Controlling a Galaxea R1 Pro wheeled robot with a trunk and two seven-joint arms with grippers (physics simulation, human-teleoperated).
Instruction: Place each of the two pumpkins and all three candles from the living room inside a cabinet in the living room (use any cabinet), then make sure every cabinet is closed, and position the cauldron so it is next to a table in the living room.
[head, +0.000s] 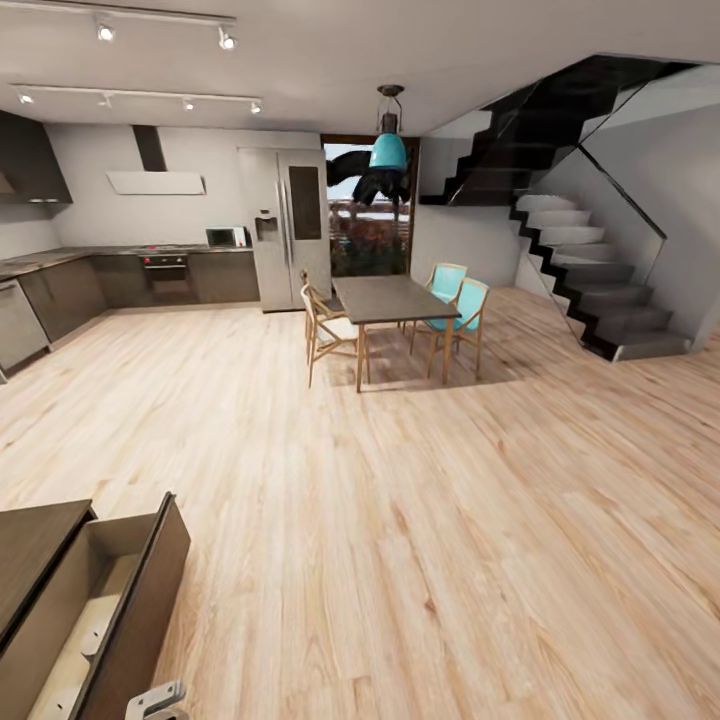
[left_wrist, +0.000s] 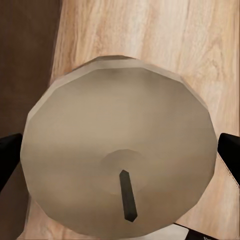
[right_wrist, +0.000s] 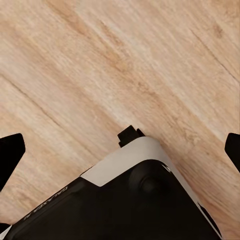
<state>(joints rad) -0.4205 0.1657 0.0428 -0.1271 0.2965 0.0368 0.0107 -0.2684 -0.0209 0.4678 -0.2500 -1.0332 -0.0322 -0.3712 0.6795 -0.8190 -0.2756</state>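
A grey-tan candle (left_wrist: 120, 100) with a short dark wick sits between the two black fingers (left_wrist: 9, 155) of my left gripper (left_wrist: 120, 156), which is shut on it above the wood floor. A dark-brown panel of the cabinet (left_wrist: 25, 45) lies just beside it. In the head view the cabinet (head: 35, 545) stands at the lower left with one drawer (head: 150, 590) pulled open, its pale inside showing. My right gripper (right_wrist: 121, 149) hangs open over the floor and my own base, holding nothing. The pumpkins and the cauldron are out of view.
A dining table (head: 390, 298) with several chairs stands mid-room. The staircase (head: 590, 290) rises at the right. Kitchen counters (head: 60, 290) and a fridge (head: 290, 230) line the far left wall. Wide wood floor (head: 420, 520) lies ahead.
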